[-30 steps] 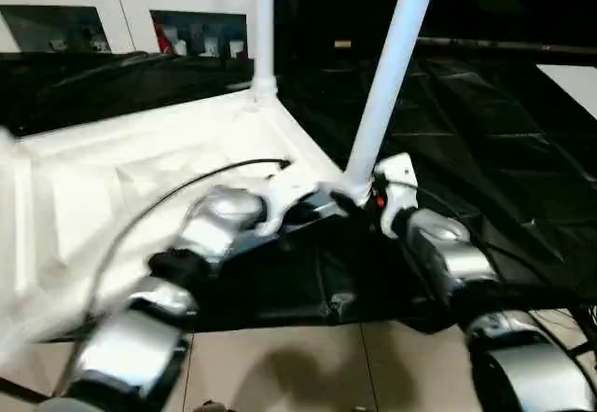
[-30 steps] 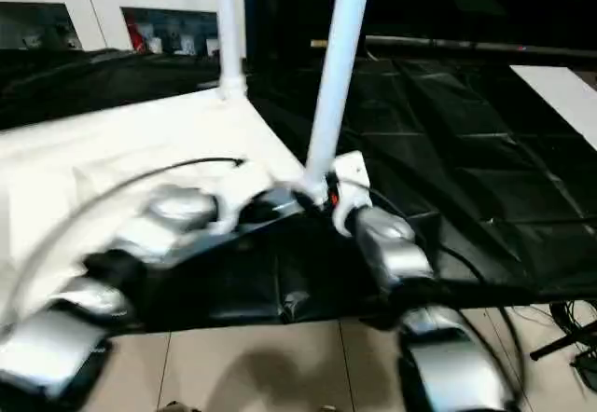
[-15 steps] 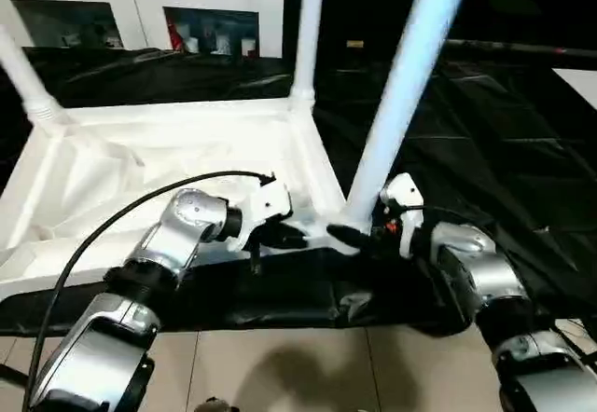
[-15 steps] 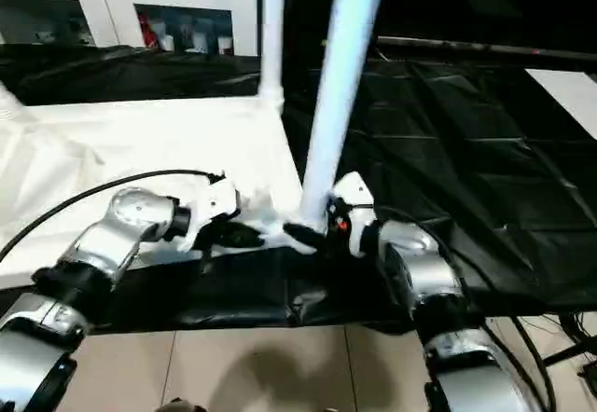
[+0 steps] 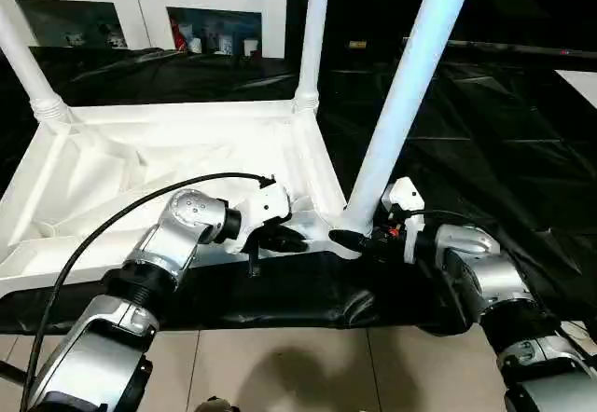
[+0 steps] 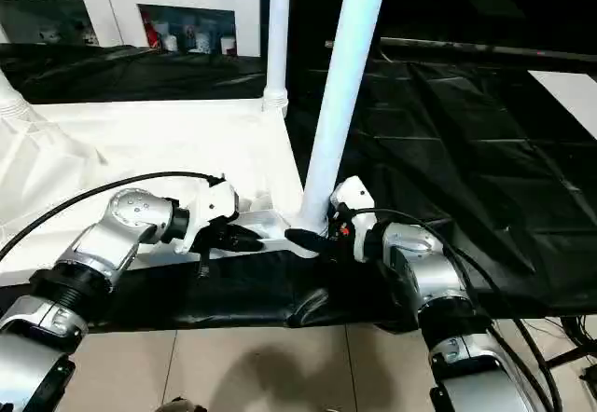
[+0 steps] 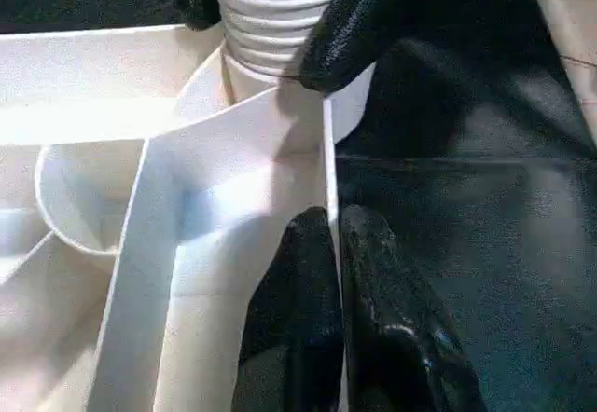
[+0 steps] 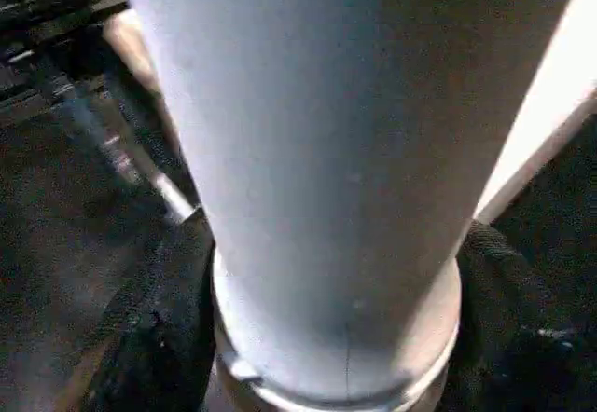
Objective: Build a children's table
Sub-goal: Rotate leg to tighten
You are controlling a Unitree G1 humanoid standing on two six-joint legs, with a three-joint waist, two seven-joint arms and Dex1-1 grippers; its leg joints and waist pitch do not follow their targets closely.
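lying upside down on a black sheet (image 5: 485,142), the tabletop (image 5: 140,151) has three legs standing in its corner sockets. the right claw (image 6: 300,239) straddles the base of the near leg (image 5: 401,104) — one finger on each side, whether it grips i cannot tell. the left claw (image 7: 338,286) is clenched on the tabletop's near rim — just beside that socket.
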